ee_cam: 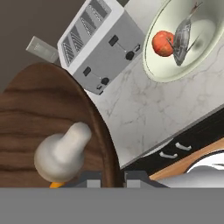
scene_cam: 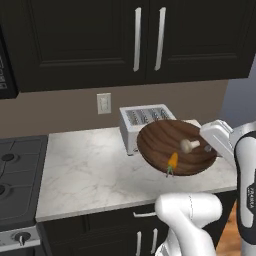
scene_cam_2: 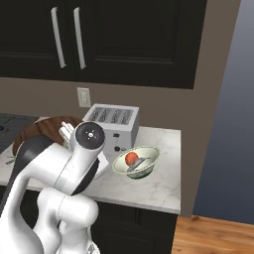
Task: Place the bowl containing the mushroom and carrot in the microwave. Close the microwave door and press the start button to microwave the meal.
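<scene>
Jaws pinching the rim of the bowl (scene_cam: 170, 142), gripper (ee_cam: 113, 178) at its right edge. Bowl held tilted above the counter (scene_cam: 95, 175), before the toaster (scene_cam: 142, 120); mushroom (scene_cam: 189, 145) and carrot (scene_cam: 172, 161) inside. Pale bowl (scene_cam_2: 136, 161) right of toaster.

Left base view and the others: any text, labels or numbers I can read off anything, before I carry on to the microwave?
No text reads clearly.
Robot arm: a small dark vertical marking on the white link, too small to read.
Panel at the upper left edge: pale marks, blurred, not readable.
Toaster: knobs and levers, no lettering legible.
Wall outlet: no marking.
</scene>
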Tool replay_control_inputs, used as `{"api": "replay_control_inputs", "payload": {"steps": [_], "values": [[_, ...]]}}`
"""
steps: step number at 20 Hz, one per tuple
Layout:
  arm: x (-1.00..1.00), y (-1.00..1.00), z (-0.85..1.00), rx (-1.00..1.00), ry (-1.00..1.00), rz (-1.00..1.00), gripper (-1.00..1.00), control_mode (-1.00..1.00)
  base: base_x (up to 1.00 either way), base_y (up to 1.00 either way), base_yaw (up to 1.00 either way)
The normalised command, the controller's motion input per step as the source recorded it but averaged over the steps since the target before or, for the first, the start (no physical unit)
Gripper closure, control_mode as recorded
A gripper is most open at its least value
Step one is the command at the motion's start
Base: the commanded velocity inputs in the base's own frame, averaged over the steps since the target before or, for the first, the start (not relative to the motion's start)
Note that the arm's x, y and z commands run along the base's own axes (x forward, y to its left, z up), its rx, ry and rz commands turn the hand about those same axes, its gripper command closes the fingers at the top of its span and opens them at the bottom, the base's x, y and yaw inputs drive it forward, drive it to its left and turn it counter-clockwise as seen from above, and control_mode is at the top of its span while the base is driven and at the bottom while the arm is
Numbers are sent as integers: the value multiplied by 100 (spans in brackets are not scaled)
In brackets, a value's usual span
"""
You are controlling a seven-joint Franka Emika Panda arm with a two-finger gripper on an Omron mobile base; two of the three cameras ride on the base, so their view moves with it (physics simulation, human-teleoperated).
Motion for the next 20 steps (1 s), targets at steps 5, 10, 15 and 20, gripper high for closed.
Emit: {"api": "replay_control_inputs", "payload": {"steps": [5,10,15,20], "values": [[0,0,0,0,0,0,100,100,-30,10,19],[0,0,0,0,0,0,100,100,-56,51,33],[0,0,0,0,0,0,100,100,-50,83,35],[0,0,0,0,0,0,100,100,-7,100,26]]}}
